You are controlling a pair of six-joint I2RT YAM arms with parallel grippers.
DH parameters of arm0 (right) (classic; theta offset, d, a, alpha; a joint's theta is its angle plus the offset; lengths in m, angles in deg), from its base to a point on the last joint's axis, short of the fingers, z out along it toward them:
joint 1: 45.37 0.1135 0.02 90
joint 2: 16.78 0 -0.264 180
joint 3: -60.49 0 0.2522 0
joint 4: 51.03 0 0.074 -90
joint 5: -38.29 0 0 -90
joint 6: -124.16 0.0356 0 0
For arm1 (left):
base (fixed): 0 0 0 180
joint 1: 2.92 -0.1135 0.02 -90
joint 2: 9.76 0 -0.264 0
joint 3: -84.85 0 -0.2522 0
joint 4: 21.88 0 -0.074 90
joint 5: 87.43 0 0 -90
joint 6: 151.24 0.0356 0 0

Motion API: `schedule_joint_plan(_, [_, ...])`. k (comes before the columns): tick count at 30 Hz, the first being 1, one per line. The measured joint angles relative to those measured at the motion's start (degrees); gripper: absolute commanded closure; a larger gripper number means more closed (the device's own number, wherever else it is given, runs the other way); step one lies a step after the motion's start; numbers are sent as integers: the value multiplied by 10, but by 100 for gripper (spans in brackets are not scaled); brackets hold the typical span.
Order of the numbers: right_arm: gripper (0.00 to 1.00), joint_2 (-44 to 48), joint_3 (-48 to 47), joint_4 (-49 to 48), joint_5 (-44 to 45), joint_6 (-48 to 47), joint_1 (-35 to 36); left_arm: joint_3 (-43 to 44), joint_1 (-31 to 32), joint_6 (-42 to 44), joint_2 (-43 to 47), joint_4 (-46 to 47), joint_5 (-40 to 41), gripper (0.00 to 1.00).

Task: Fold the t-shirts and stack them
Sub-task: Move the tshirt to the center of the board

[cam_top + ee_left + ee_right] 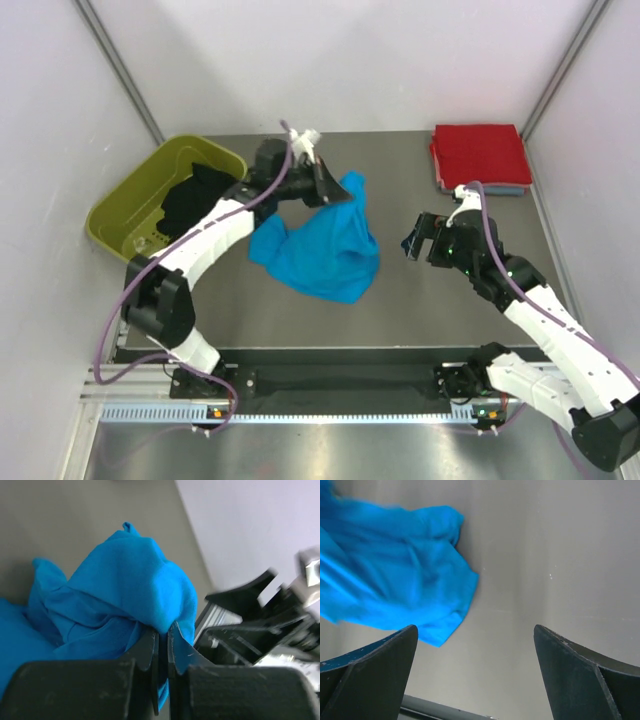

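Mid-frame, the crumpled turquoise t-shirt (325, 250) has its top edge pinched in the closed left gripper (324, 186); the right gripper (418, 240) gapes empty beside it; red t-shirt (480, 150) upper right, olive tub (118, 215) upper left

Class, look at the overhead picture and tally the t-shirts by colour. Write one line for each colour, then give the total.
turquoise t-shirt: 1
red t-shirt: 1
grey-blue t-shirt: 1
black t-shirt: 1
Total: 4
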Motion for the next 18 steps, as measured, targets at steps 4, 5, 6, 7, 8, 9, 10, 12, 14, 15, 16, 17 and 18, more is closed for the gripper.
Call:
schedule_joint_plan(4, [0, -6, 5, 0, 3, 10, 0, 0, 56, 33, -31, -29, 17, 100])
schedule_joint_plan(5, [0, -8, 5, -1, 3, 13, 0, 8, 64, 38, -41, -38, 18, 100])
schedule_joint_plan(6, [1, -11, 5, -1, 2, 15, 0, 23, 70, 44, -58, -45, 19, 100])
schedule_joint_plan(7, [1, -15, 5, -1, 2, 17, 0, 49, 72, 51, -77, -60, 23, 100])
schedule_joint_plan(8, [1, -18, 5, -1, 2, 19, 0, 94, 73, 62, -108, -84, 28, 100])
schedule_joint_plan(9, [1, -21, 5, 0, 2, 21, 0, 144, 73, 71, -141, -109, 38, 100])
schedule_joint_plan(10, [1, -23, 5, 1, 2, 22, 0, 209, 71, 85, -178, -130, 51, 100])
schedule_joint_plan(12, [1, -23, 5, 4, 3, 25, 0, 319, 68, 103, -241, -164, 68, 91])
schedule_joint_plan(14, [1, -18, 6, 8, 4, 26, 0, 407, 64, 115, -289, -182, 74, 80])
schedule_joint_plan(15, [1, -15, 6, 9, 5, 29, 0, 433, 63, 121, -301, -187, 74, 67])
schedule_joint_plan(16, [1, -12, 7, 10, 7, 30, 0, 446, 61, 124, -307, -194, 73, 63])
schedule_joint_plan(17, [1, -9, 8, 9, 9, 32, 0, 455, 59, 130, -311, -204, 75, 61])
schedule_joint_plan(18, [1, -7, 10, 9, 10, 35, 0, 458, 58, 137, -311, -216, 81, 58])
